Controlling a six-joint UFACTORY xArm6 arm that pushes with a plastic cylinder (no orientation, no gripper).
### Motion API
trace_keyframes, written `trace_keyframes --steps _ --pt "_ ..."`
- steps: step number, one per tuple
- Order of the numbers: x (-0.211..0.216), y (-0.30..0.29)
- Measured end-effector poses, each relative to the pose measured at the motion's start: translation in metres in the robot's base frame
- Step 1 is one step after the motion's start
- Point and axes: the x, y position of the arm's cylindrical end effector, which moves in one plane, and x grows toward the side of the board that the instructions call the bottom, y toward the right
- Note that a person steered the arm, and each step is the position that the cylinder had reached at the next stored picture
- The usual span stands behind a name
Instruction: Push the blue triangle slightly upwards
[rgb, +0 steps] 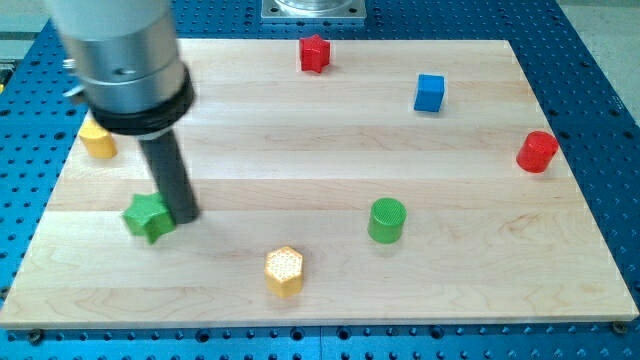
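No blue triangle shows in the camera view; the only blue block in view is a blue cube (429, 92) at the upper right of the board. My tip (185, 215) rests on the board at the lower left, right against the right side of a green star (147, 216). The arm's wide grey and black body hides the board's upper left corner.
A yellow block (98, 141) sits at the left edge, partly hidden behind the arm. A red star (314, 53) is at the top centre, a red cylinder (537, 151) at the right edge, a green cylinder (386, 220) right of centre, a yellow hexagon (284, 270) near the bottom edge.
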Motion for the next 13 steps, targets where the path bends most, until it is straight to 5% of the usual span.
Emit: trace_keyframes --steps 3,9,11,13 --pt "-0.077 0.078" --pt "-0.079 0.122" --pt "-0.125 0.083" --pt "-0.161 -0.037"
